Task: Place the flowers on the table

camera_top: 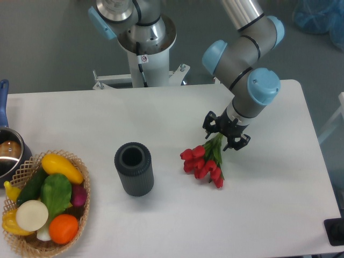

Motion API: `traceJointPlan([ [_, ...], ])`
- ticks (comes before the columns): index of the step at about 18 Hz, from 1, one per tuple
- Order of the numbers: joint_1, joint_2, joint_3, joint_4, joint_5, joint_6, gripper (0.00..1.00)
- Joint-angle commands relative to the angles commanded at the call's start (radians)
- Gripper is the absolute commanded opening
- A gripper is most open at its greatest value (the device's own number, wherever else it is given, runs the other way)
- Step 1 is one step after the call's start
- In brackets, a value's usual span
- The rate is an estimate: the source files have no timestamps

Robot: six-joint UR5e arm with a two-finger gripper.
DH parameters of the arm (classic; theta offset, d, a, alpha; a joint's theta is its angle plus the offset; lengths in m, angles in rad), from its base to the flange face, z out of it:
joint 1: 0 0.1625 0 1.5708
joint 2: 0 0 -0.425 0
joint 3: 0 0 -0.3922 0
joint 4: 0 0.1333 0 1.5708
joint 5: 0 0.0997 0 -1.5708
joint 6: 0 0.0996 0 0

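The white table (161, 115) fills most of the view. The UR5e arm (244, 51) reaches down to its right half, where the gripper (226, 133) has its black fingers spread apart over the green stems of the red tulips (203, 163), which lie on the tabletop. Left of them stands a dark ribbed vase (134, 169); a wicker basket (45, 203) of vegetables sits at the left edge

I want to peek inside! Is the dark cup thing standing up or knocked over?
Standing up. The dark ribbed cup sits on the table with its round opening facing upward, and it looks empty inside.
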Motion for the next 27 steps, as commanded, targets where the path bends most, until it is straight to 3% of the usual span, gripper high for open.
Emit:
traceJointPlan([
  [4, 0.025, 0.072, 0.072, 0.015, -0.011, -0.06, 1.0],
  [7, 0.041, 0.097, 0.106, 0.104, -0.196, -0.171, 1.0],
  [10, 0.049, 0.106, 0.146, 0.136, -0.278, -0.232, 1.0],
  [18, 0.045, 0.157, 0.213, 0.143, -0.275, -0.219, 1.0],
  [22, 0.04, 0.213, 0.192, 0.14, -0.126, -0.172, 1.0],
  [27, 0.049, 0.256, 0.152, 0.095, -0.086, -0.028, 1.0],
])
